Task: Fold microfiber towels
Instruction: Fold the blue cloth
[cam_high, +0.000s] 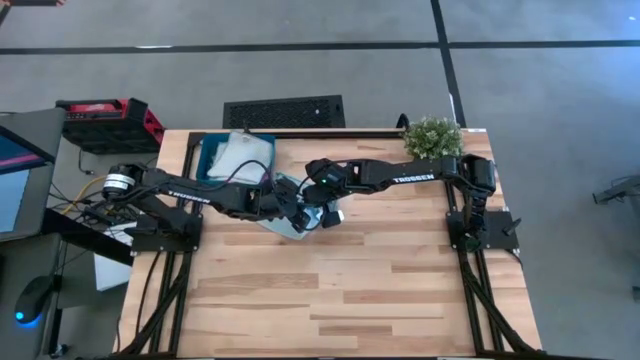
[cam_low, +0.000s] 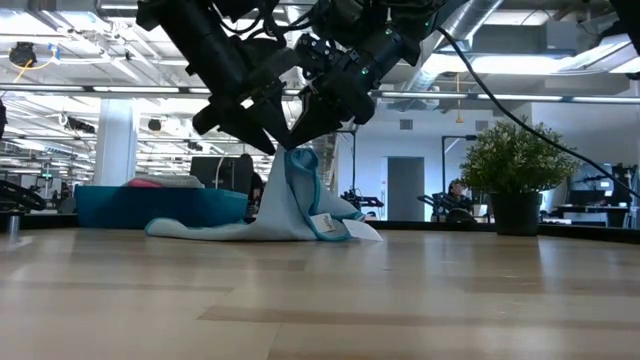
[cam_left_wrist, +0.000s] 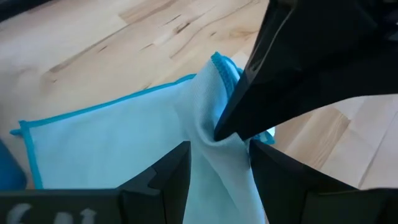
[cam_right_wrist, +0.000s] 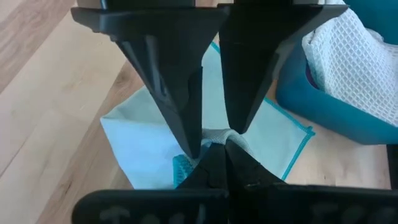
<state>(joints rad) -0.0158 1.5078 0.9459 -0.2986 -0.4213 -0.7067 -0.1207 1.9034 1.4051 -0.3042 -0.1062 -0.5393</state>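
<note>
The light blue towel (cam_low: 290, 215) lies near the table's middle, just in front of the dark teal tray (cam_high: 212, 160). It is pulled up into a peak (cam_low: 300, 155), and its spread lower part rests on the wood. My left gripper (cam_high: 297, 214) and my right gripper (cam_high: 318, 210) meet at that peak, and only the right one is shut on the towel; the left one is still part open around it. A pale grey cloth (cam_right_wrist: 348, 56) lies in the tray, and a bit of pink (cam_low: 150, 182) shows above the tray's rim. The green towel is out of view. My left gripper has the towel's gathered-up part (cam_left_wrist: 217, 180) between its two fingers (cam_left_wrist: 168, 177), several layers bunched. The fingers slant down from the table's left. The cloth hangs below them, and its edge (cam_left_wrist: 93, 112) lies on the table. My right gripper pinches the same raised bunch (cam_right_wrist: 219, 134) between its fingertips, right beside my left gripper's fingers (cam_right_wrist: 168, 93). It slants down from the table's right. The towel hangs from the hold like a tent, with its lower part (cam_right_wrist: 143, 130) on the table.
The teal tray (cam_low: 160, 205) stands at the far left of the table, close behind the towel. A potted plant (cam_high: 432, 137) stands at the far right corner. Bare wood (cam_high: 350, 290) stretches toward the near edge.
</note>
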